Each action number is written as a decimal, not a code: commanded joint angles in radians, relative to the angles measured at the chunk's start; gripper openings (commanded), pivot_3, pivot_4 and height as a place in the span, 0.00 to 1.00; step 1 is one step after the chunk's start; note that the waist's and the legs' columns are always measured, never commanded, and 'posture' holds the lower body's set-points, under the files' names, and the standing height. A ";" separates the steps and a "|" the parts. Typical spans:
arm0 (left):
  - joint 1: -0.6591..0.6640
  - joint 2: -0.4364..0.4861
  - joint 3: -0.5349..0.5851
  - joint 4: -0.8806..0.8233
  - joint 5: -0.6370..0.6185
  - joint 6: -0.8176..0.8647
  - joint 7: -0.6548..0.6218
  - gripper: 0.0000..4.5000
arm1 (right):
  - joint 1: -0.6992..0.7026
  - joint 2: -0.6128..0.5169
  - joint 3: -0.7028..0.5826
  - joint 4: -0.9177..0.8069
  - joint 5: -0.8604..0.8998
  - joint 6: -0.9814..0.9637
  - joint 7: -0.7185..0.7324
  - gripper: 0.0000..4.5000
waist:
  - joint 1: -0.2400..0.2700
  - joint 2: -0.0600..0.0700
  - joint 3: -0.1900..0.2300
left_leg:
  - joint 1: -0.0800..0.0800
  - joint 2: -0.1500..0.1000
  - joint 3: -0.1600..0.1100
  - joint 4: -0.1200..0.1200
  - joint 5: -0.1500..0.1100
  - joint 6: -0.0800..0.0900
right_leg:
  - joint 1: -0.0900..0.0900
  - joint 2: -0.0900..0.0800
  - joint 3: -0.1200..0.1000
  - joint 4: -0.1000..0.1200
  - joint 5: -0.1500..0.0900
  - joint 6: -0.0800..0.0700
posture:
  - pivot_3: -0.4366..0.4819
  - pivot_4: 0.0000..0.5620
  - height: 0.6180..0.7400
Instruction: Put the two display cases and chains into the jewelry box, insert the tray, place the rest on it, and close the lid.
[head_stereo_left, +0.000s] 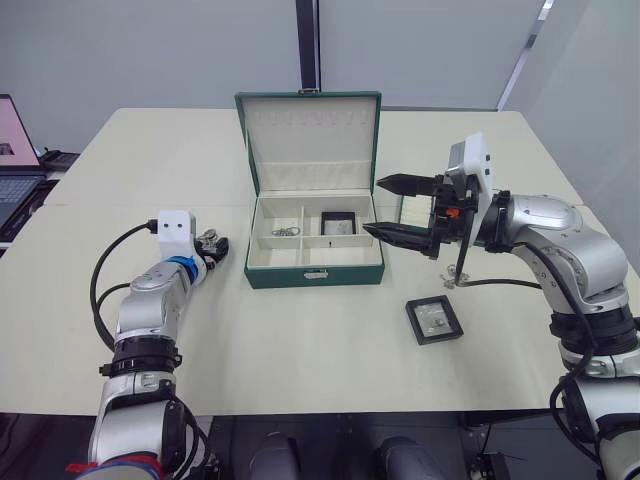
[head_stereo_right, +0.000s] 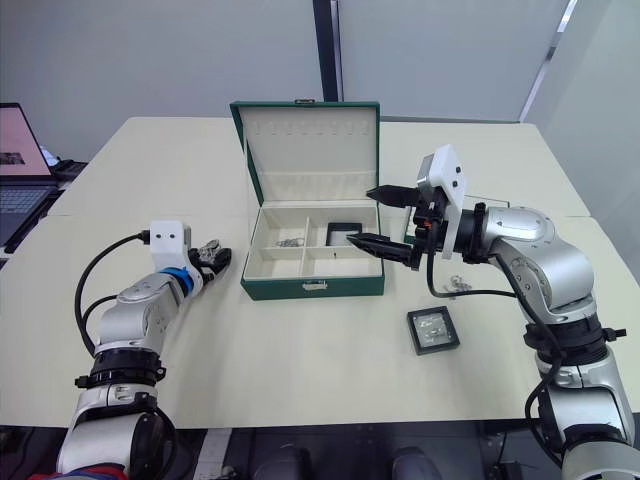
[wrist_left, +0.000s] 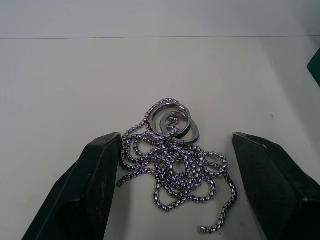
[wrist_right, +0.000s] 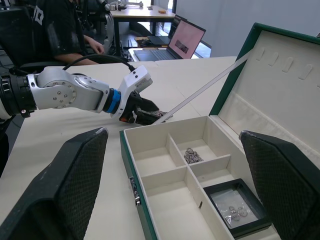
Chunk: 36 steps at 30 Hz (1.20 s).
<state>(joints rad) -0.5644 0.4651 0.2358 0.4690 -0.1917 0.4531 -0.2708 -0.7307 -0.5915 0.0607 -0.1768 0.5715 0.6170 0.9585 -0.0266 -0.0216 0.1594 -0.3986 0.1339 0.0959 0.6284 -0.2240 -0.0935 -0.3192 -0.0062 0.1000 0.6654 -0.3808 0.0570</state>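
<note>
The jewelry box (head_stereo_left: 315, 271) stands open at the table's centre, its lid (head_stereo_left: 310, 130) upright. One display case (head_stereo_left: 340, 224) lies in the box's rear right compartment, and a small chain (head_stereo_left: 286, 232) in the rear left one. The other display case (head_stereo_left: 434, 320) lies on the table, right of the box. My right gripper (head_stereo_left: 373, 206) hovers open over the box's right end, holding nothing. My left gripper (wrist_left: 176, 137) is open and straddles a coiled silver chain (wrist_left: 175, 160) on the table left of the box. A green edge of the tray (head_stereo_right: 408, 225) shows behind the right gripper. Small silver pieces (head_stereo_right: 455, 286) lie below that arm.
A laptop (head_stereo_left: 15, 170) sits off the table's left edge. In the right wrist view, a person in dark clothes (wrist_right: 55, 25) sits just beyond that edge, near the same laptop (wrist_right: 182, 40). Bare tabletop (head_stereo_left: 300, 350) spans the front.
</note>
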 joint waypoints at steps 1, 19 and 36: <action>0.034 -0.014 -0.017 0.037 0.013 0.045 0.005 0.77 | -0.025 -0.010 -0.028 -0.026 0.005 -0.011 0.007 1.00 | 0.000 0.000 0.000 | 0.000 0.000 0.000 0.000 0.000 0.000 | 0.000 0.000 0.000 0.000 0.000 0.000 | 0.48 0.27 1.00; 0.033 -0.038 -0.021 0.035 0.014 0.047 0.015 0.00 | -0.022 -0.021 -0.035 -0.029 0.009 -0.012 0.010 1.00 | 0.001 0.003 -0.002 | 0.000 0.000 0.000 0.000 0.000 0.000 | 0.000 0.000 0.000 0.000 0.000 0.000 | 0.48 0.27 1.00; 0.075 -0.048 0.084 -0.312 -0.086 0.075 0.061 0.00 | -0.046 -0.008 -0.043 0.005 0.012 -0.025 0.037 1.00 | 0.000 0.000 0.001 | -0.001 0.000 0.000 0.000 0.000 0.000 | 0.000 0.000 0.000 -0.001 0.000 0.000 | 0.48 0.27 1.00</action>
<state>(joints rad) -0.4807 0.4025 0.3009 0.2346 -0.2653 0.5221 -0.2209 -0.7575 -0.5997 0.0391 -0.1626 0.5765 0.6136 0.9849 -0.0263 -0.0218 0.1599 -0.3998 0.1341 0.0957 0.6281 -0.2240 -0.0935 -0.3196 -0.0061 0.0997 0.6647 -0.3808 0.0570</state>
